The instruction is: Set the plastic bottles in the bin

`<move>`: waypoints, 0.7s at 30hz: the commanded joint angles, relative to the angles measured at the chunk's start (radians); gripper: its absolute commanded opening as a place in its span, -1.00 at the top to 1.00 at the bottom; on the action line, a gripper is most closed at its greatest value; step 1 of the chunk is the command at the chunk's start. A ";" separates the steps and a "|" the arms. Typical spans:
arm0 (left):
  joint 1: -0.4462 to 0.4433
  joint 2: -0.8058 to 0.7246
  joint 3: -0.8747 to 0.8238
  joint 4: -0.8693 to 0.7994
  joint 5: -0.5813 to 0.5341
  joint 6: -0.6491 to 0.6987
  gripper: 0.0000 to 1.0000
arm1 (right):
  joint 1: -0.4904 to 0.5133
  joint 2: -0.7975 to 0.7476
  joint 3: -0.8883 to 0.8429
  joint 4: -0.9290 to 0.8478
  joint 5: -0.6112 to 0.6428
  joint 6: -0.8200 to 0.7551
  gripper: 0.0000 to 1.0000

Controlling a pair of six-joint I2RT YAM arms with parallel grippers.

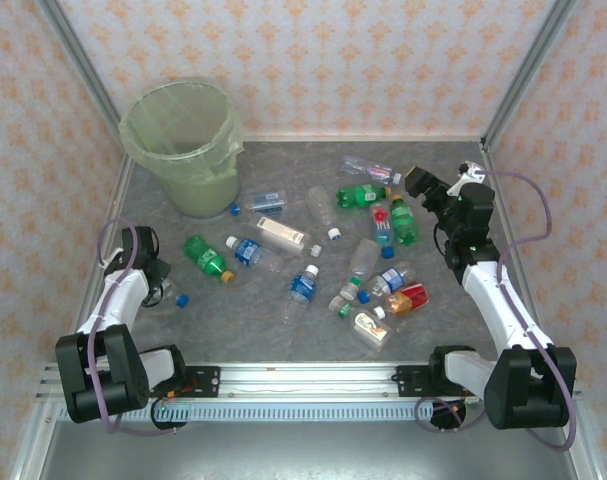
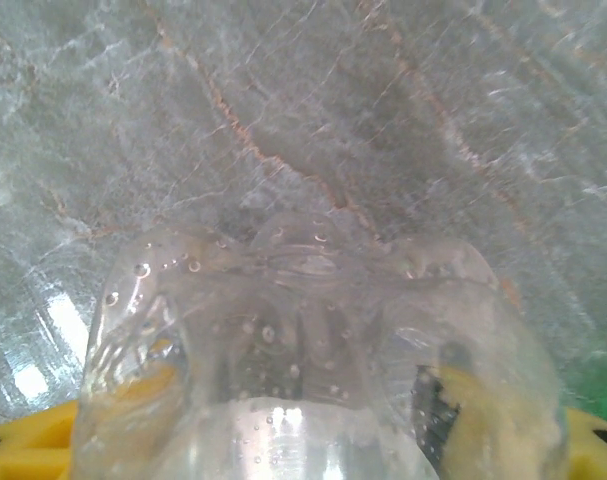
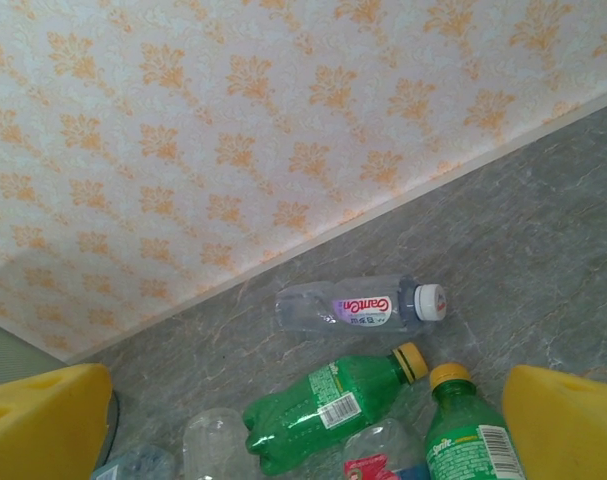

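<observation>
The bin (image 1: 198, 185), a pale-green bucket lined with a bag, stands at the far left. Several plastic bottles (image 1: 358, 255) lie scattered over the middle and right of the table. My left gripper (image 1: 161, 287) is low at the left, its yellow fingers (image 2: 23, 445) pressed on either side of a clear bottle (image 2: 313, 340), seen base-first. My right gripper (image 1: 433, 192) hovers open above the far-right bottles, with its fingers (image 3: 568, 425) wide apart. Below it lie a clear white-capped bottle (image 3: 353, 305), a green bottle (image 3: 328, 405) and a Sprite bottle (image 3: 468, 435).
A green bottle (image 1: 207, 257) and a blue-labelled clear one (image 1: 248, 250) lie between my left gripper and the main scatter. A blue-capped clear bottle (image 1: 234, 210) sits by the bin. Patterned walls (image 3: 233, 130) close the back and sides. Bare grey tabletop (image 1: 133, 215) runs between left gripper and bin.
</observation>
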 commanded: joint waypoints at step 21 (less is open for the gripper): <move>-0.105 -0.061 0.519 0.014 0.066 -0.139 -0.01 | 0.231 0.127 0.296 -0.077 -0.042 0.001 -0.99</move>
